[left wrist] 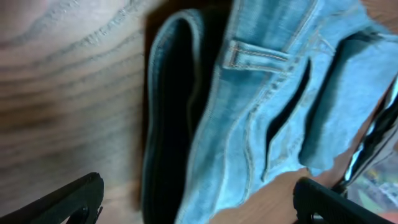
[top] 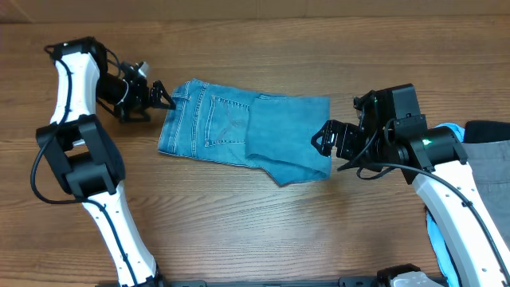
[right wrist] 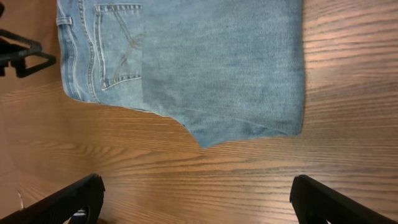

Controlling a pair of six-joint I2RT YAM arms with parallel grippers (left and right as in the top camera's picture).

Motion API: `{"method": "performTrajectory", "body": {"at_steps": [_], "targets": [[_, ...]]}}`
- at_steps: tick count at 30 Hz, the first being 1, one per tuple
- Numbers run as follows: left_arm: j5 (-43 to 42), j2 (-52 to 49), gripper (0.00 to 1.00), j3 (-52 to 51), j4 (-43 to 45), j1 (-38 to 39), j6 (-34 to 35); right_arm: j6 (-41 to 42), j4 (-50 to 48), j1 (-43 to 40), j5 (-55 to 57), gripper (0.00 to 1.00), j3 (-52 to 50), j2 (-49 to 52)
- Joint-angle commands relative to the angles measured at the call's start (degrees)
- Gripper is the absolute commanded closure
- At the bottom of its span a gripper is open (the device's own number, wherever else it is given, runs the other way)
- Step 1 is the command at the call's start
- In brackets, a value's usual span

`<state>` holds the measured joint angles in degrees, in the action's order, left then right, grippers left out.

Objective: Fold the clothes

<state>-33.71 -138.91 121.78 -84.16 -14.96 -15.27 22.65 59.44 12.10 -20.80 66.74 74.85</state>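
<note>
The jeans (top: 231, 127) lie folded into a squat bundle in the upper middle of the overhead view, flat on the wooden counter (top: 239, 231), waistband toward the left and a stitched back pocket (top: 227, 119) facing up. A loose corner of denim pokes out at the lower right of the bundle. The left pincer (top: 166, 102) sits just beside the waistband edge with its fingers spread apart and nothing between them. The right pincer (top: 323, 146) hangs near the bundle's right edge; its own camera shows both fingers (right wrist: 68, 200) wide apart over bare wood, clear of the cloth. At the far right edge lie grey trousers (top: 488, 131), with a pale-blue cloth (top: 434, 231) below them.
</note>
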Motion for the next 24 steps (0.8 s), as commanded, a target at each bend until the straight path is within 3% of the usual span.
{"method": "performTrajectory", "body": {"at_steps": [1,3,10,14,17,24], "targets": [[2.8,-2.4,0.00,-1.1,1.3,1.4,-2.7,0.0,-0.2,0.2,-0.5,0.00,1.3,-0.9],[3.5,-4.2,0.04,-1.9,1.6,2.3,-2.7,0.0,-0.2,0.2,-0.5,0.00,1.3,-0.9],[3.0,-11.0,0.30,-2.9,1.9,7.7,-2.5,0.0,-0.4,0.2,-0.3,0.00,1.3,-0.9],[4.1,-11.8,0.57,-2.9,2.7,9.4,0.5,0.0,-0.2,0.2,-0.3,0.00,1.3,-0.9],[4.2,-11.3,0.96,-2.8,1.6,8.6,2.2,0.0,0.7,0.2,-0.3,0.00,1.3,-0.9],[11.5,-1.2,0.96,0.9,-4.2,3.8,5.8,0.0,0.9,0.2,-0.3,0.00,1.3,-0.9]]}}
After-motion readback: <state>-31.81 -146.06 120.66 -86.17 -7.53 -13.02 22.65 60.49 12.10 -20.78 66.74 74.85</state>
